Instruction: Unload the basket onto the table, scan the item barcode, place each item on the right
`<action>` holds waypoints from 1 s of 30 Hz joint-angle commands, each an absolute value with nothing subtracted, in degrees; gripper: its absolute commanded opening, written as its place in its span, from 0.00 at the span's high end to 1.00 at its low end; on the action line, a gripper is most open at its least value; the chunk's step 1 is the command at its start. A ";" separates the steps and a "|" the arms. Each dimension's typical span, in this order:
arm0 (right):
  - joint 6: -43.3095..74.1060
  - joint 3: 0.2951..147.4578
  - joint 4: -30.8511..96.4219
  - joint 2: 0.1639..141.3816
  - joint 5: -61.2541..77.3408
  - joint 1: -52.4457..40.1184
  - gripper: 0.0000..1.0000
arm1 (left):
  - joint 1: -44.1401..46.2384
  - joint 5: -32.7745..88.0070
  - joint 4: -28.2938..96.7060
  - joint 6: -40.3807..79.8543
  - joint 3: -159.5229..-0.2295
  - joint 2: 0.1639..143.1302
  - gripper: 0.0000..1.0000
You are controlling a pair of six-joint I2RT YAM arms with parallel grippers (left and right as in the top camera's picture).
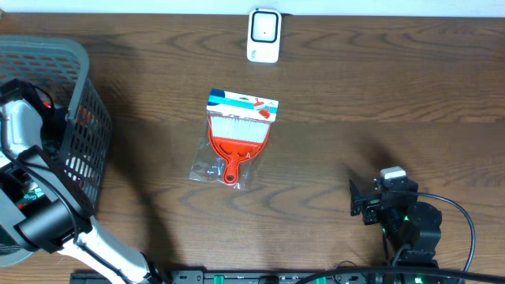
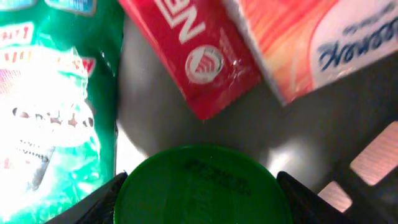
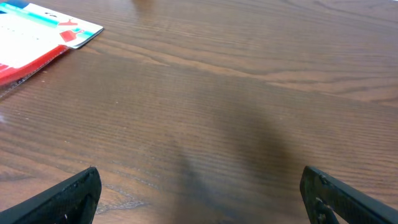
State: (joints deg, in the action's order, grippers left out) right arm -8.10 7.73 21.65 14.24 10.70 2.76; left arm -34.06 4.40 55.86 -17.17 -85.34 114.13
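Step in hand, as I judge it: fetching an item for the scan. Your left gripper (image 2: pixel 199 194) is down inside the grey basket (image 1: pixel 75 63) at the left edge of the overhead frame. Its fingers stand on either side of a round green lid (image 2: pixel 199 180) at the bottom centre of the left wrist view. You cannot tell from the frames whether they are clamped on the lid or only flank it.

Around the lid, same view: a red box (image 2: pixel 193 56) at top centre, an orange-and-white pack (image 2: pixel 305 43) at upper right, and a green bag (image 2: pixel 50 106) along the left side.

Your right gripper (image 3: pixel 202 196) is spread wide with nothing in it, low over bare wood at lower right of the overhead frame.

The white scanner (image 1: pixel 263 35) lies at top centre, well apart from the basket. A packaged red dustpan (image 1: pixel 234 138) lies mid-frame, touched by neither arm.

Next move, as a judgement:
- Confirm the hold on the lidded item.
- Lift it straight up past the basket wall and the crowding packs.
- Carry it to the scanner with the barcode facing it. No barcode is visible yet.

Surface: a dark wood-grain table (image 1: pixel 379 95), matt. Only a pale strip at the top edge shows of the room.
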 commanded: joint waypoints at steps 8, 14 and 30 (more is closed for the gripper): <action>-7.77 6.92 21.69 14.24 10.52 2.92 0.01 | -33.85 6.22 51.07 -15.35 -84.84 114.87 0.64; -7.77 6.72 21.67 14.24 10.52 2.92 0.01 | -33.85 5.82 49.93 -15.38 -86.63 114.87 0.63; -7.77 6.59 21.67 14.24 10.52 2.92 0.01 | -33.85 2.55 46.92 -15.35 -87.57 114.85 0.44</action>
State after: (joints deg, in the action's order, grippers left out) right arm -8.10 7.33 21.67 14.24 10.68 2.76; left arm -34.02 3.51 47.00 -16.12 -85.65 114.13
